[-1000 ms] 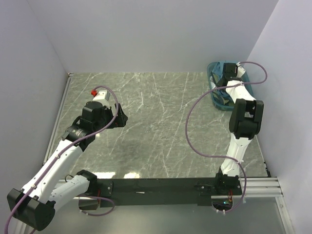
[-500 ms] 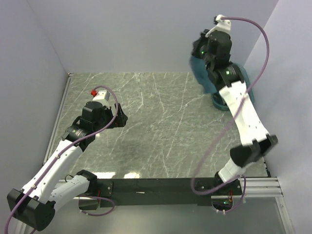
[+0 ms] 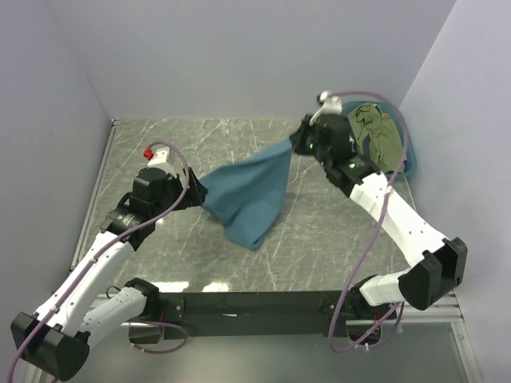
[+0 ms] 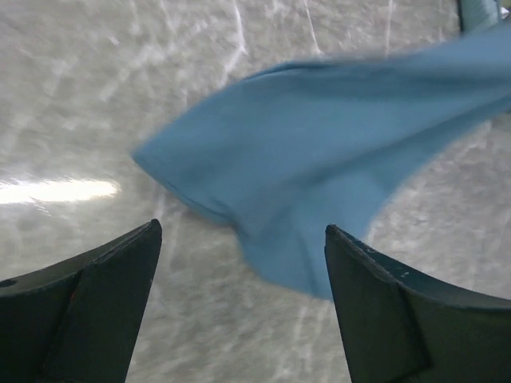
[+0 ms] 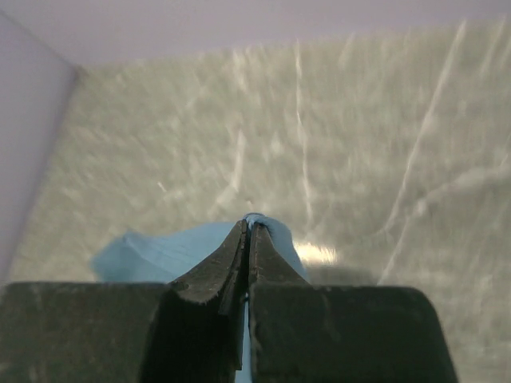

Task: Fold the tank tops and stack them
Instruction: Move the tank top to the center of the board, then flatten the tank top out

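A teal-blue tank top (image 3: 249, 191) hangs stretched in the air over the middle of the table, and its lower end droops toward the marble. My right gripper (image 3: 298, 144) is shut on its upper right corner; in the right wrist view a fold of blue cloth (image 5: 160, 251) pokes out past the closed right gripper (image 5: 249, 226). My left gripper (image 3: 200, 194) is open beside the top's left edge. In the left wrist view the tank top (image 4: 319, 144) floats just ahead of the left gripper (image 4: 242, 228), apart from both fingers. An olive-green tank top (image 3: 375, 134) lies in the basket.
The teal plastic basket (image 3: 409, 164) stands in the far right corner against the wall. White walls close the table at the back and on both sides. A metal rail (image 3: 96, 187) runs along the left edge.
My right arm has swung out of the basket and leftward, pulling the teal-blue tank top over the table, uncovering the olive-green one. The left gripper now sits at the cloth's left edge.
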Controlling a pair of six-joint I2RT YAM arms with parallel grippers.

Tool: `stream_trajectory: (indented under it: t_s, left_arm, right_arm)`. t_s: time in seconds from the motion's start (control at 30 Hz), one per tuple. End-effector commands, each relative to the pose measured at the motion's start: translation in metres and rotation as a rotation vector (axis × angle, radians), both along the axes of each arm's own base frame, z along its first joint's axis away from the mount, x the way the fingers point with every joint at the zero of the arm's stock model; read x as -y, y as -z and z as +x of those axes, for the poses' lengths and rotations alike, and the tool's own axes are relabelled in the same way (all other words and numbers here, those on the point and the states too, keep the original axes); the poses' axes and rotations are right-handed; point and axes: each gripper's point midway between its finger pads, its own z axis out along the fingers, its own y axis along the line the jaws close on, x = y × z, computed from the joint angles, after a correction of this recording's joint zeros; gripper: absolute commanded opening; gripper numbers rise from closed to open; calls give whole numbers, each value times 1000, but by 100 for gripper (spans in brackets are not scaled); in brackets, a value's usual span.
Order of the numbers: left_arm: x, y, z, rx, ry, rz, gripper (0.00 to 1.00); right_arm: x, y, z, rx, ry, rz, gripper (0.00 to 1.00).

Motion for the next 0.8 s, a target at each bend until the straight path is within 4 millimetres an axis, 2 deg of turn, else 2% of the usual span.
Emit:
stream_trajectory:
  t_s: [0.0,0.07,0.1,0.17,0.2,0.27,0.3,0.4,0.43,0.5,0.53,0.6,0.63,0.67,0.73,0.77]
  left_arm:
    - [24,25,-2,-96,25,-151,86]
    - [38,60,-5,-186,5,-262,75]
    - [40,73,-6,-211,-11,-290,71]
    - [39,109,-6,-271,-92,-339,63]
    - [37,119,-7,-288,-116,-345,62]
    - [34,135,-4,-309,-167,-348,59]
    - [29,139,0,-303,-200,-336,59]
    - [36,135,13,-295,-210,-365,60]
    - [41,121,25,-269,-202,-378,60]
    - [39,123,40,-272,-248,-351,62]
    - [41,108,55,-235,-257,-357,63]
    - [39,119,68,-263,-288,-298,64]
    - [37,108,85,-241,-325,-274,63]
    - [37,125,93,-277,-339,-226,63]
    - [38,123,112,-273,-353,-186,61]
    - [35,142,118,-301,-375,-143,60]
  right_arm:
    - [10,24,-20,-25,25,55,0]
    - [23,47,-33,-67,70,65,0]
    - [35,77,-43,-110,108,40,0]
    - [46,105,-52,-163,153,40,0]
    - [54,131,-60,-212,171,18,0]
    - [67,147,-68,-243,216,19,0]
    - [72,165,-75,-273,219,12,0]
    - [69,173,-80,-278,189,36,0]
    - [70,176,-80,-288,193,27,0]
    - [72,173,-76,-287,206,12,0]
    - [75,171,-74,-283,211,8,0]
    - [73,164,-68,-274,204,17,0]
    - [72,162,-65,-271,201,19,0]
    - [73,159,-63,-269,197,28,0]
    - [73,152,-55,-260,196,39,0]
    - [73,151,-53,-260,195,40,0]
